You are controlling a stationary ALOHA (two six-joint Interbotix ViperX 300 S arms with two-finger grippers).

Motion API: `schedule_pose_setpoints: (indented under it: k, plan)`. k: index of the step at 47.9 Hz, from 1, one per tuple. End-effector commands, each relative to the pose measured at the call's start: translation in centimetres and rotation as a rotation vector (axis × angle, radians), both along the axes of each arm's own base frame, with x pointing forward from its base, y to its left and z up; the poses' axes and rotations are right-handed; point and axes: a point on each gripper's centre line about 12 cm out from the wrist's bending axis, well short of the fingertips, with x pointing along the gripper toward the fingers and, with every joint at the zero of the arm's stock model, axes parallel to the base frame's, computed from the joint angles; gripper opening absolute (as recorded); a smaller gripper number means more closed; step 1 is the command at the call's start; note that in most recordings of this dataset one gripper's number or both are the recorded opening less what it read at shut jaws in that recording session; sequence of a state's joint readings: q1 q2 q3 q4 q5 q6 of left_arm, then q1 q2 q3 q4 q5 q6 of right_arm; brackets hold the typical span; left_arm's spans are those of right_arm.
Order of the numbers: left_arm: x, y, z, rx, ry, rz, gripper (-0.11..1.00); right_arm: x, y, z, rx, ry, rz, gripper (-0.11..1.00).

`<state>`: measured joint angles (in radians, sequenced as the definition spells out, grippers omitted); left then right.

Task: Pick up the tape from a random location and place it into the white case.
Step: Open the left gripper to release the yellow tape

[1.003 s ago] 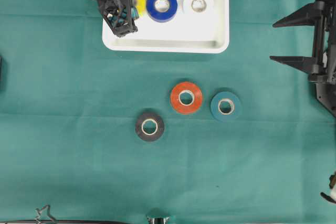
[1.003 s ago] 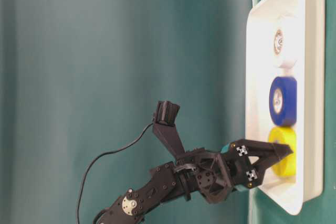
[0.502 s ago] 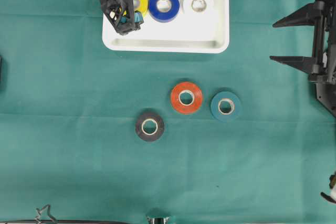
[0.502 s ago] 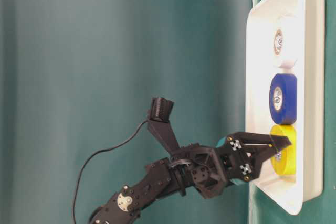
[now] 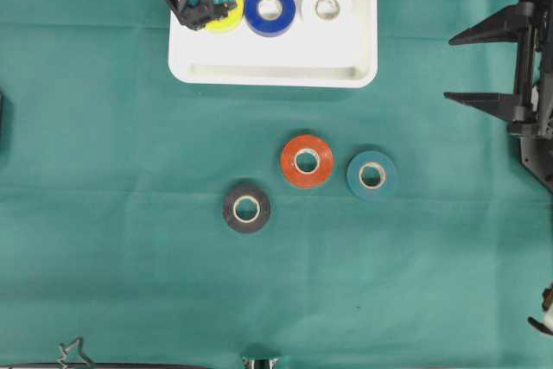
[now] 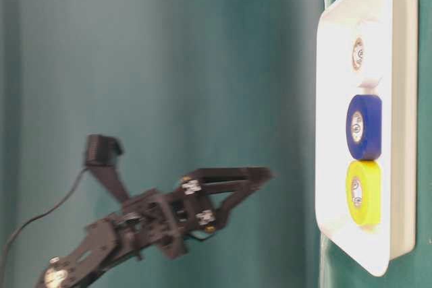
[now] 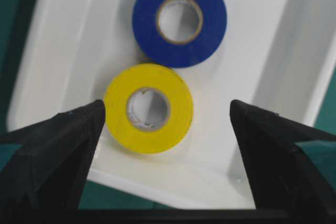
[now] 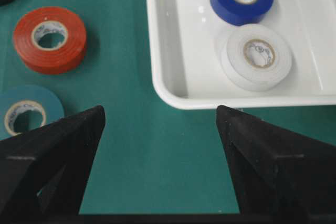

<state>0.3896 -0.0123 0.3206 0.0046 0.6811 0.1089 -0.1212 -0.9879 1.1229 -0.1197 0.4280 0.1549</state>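
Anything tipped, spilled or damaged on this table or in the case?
Nothing stands out. The yellow, blue and white rolls lie flat in a row in the case; yellow and blue look to be touching. The red, teal and black rolls lie flat on the cloth.

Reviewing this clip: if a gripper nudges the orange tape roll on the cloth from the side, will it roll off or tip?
The orange tape roll lies flat on its face, so it should slide rather than roll. Being low and wide, it seems unlikely to tip. The green cloth may drag on it, and it could bump the teal tape roll lying close beside it.
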Motion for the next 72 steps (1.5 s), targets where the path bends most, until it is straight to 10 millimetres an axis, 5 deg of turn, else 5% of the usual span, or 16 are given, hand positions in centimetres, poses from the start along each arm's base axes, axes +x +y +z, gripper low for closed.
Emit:
schedule_pose_setpoints:
  k: [1, 25, 48, 72]
  plan:
    - [-0.1, -0.4, 2.9, 0.024, -0.066, -0.006, 0.93, 0.2, 0.0, 0.4, -0.003, -0.009, 0.002, 0.82]
    - [0.2, -2.5, 3.3, 0.024, -0.081, -0.053, 0.93, 0.3, 0.0, 0.6, -0.003, -0.014, 0.002, 0.82]
    - [2.4, -11.4, 3.0, -0.007, -0.113, -0.245, 0.93, 0.3, 0.0, 0.6, -0.002, -0.014, 0.001, 0.82]
    - [2.1, -11.5, 3.4, 0.000, -0.144, -0.247, 0.93, 0.3, 0.0, 0.6, -0.002, -0.012, 0.001, 0.82]
